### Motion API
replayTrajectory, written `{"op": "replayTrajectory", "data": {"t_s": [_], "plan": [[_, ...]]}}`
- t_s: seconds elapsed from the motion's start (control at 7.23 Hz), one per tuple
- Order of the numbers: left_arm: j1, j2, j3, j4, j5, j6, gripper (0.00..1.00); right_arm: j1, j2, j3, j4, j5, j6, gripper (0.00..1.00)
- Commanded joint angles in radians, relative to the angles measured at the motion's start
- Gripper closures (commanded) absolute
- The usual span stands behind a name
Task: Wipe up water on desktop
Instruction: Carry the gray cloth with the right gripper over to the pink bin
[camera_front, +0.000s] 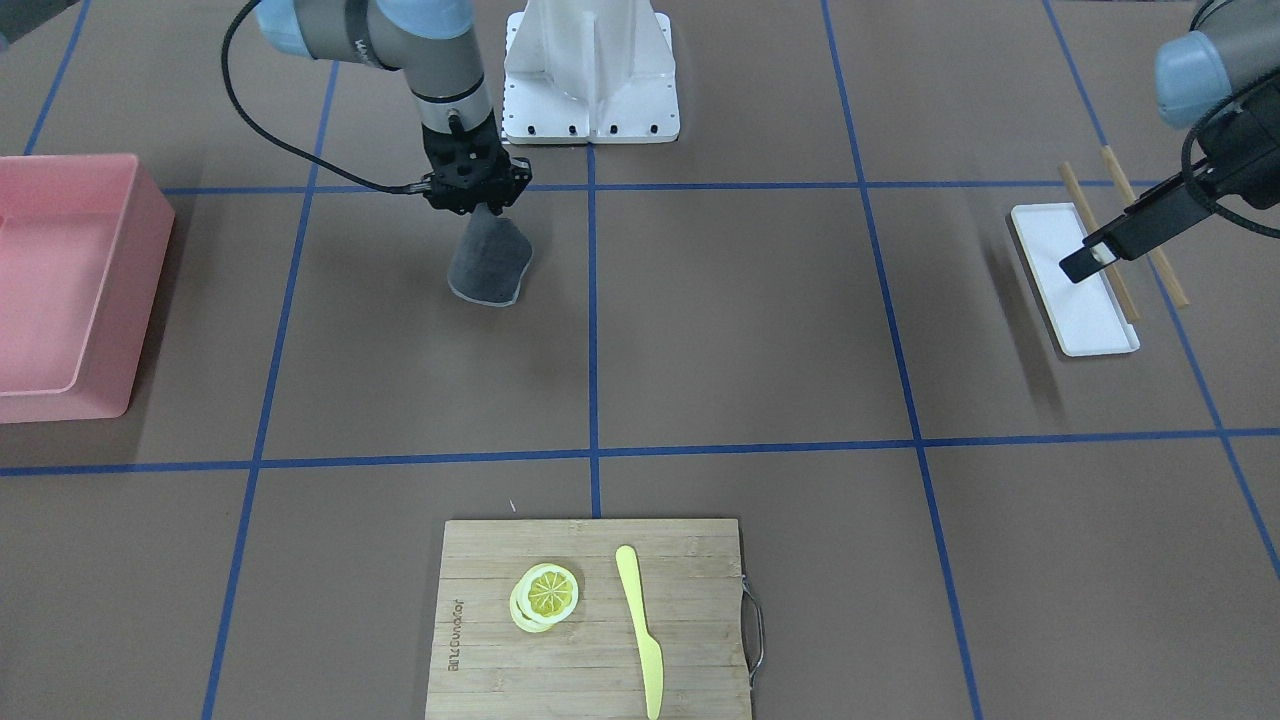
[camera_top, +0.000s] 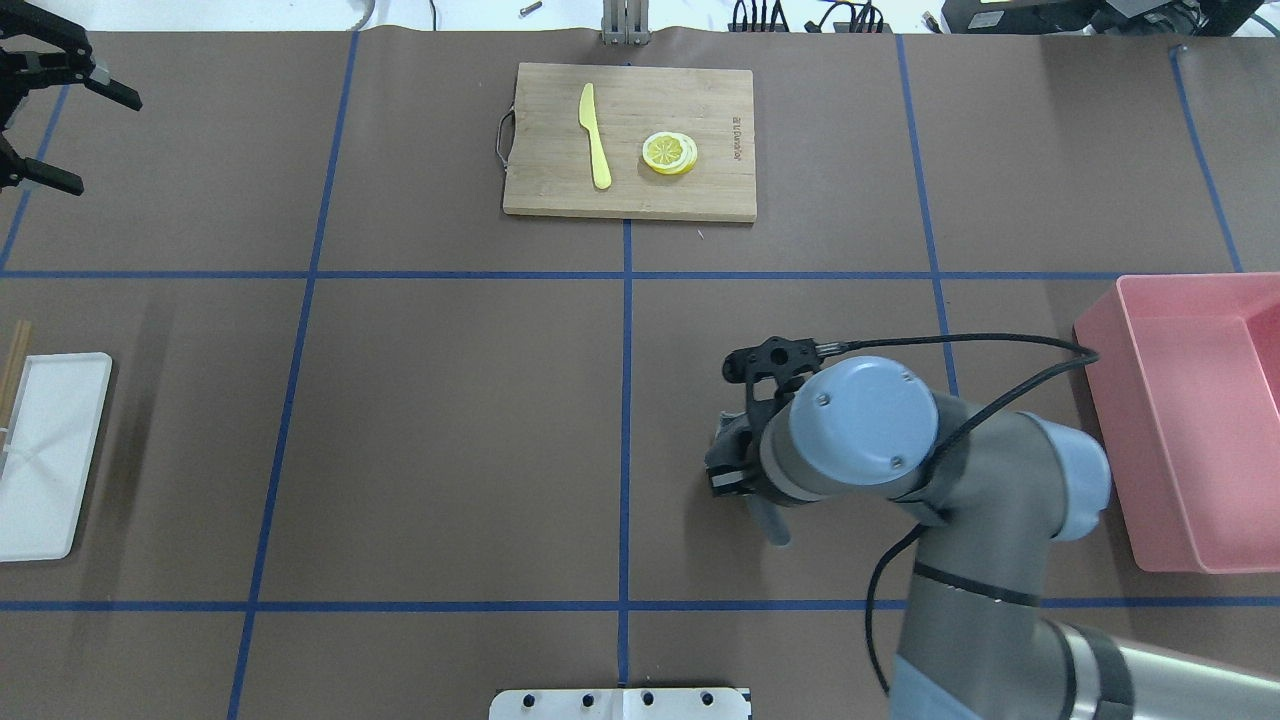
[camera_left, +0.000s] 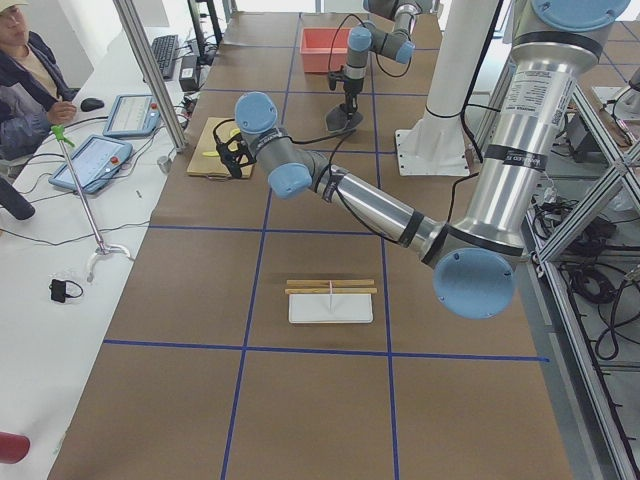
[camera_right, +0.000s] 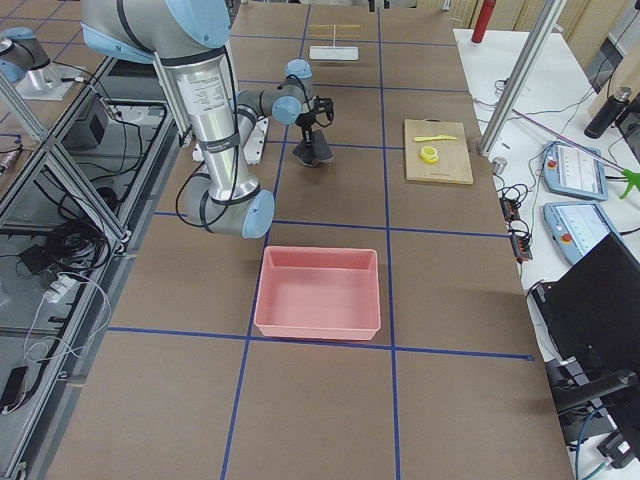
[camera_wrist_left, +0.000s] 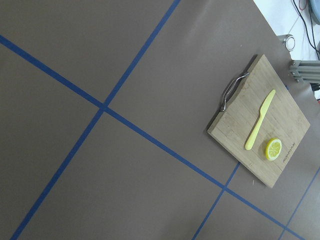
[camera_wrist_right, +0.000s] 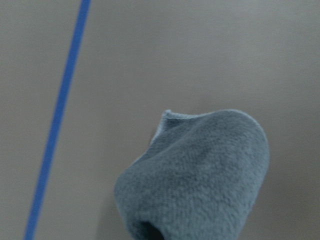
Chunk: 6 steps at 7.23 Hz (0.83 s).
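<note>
The desktop (camera_front: 740, 320) is a matte brown surface with blue tape lines; no water shows on it. My right gripper (camera_front: 478, 200) is shut on a grey cloth (camera_front: 490, 262), which hangs down with its lower edge at the desktop, just right of the centre tape line as seen from overhead. The cloth fills the lower middle of the right wrist view (camera_wrist_right: 200, 175). From overhead the right arm hides most of it. My left gripper (camera_top: 105, 143) is open and empty, raised at the far left corner. The left wrist view shows only the desktop (camera_wrist_left: 100, 165) and the cutting board.
A pink bin (camera_front: 70, 290) stands at the robot's right. A bamboo cutting board (camera_front: 590, 620) with a lemon slice (camera_front: 545, 595) and a yellow knife (camera_front: 640, 630) lies at the far middle. A white tray (camera_front: 1075, 280) and chopsticks (camera_front: 1150, 240) lie at the robot's left.
</note>
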Motion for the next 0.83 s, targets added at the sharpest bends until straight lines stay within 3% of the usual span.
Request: {"op": "replayTrajectory", "data": {"t_s": [0.0, 0.28, 0.69], "plan": [[-0.009, 0.016, -0.004, 0.000, 0.001, 0.028, 0.03, 0.141, -0.211, 0.109, -0.001, 0.131, -0.174, 1.00], [-0.009, 0.016, -0.009, 0.000, 0.001, 0.028, 0.02, 0.155, -0.234, 0.110, -0.001, 0.134, -0.219, 1.00], [-0.006, 0.016, -0.010, 0.000, 0.001, 0.028, 0.02, 0.047, 0.030, -0.016, -0.001, 0.113, -0.047, 1.00]]}}
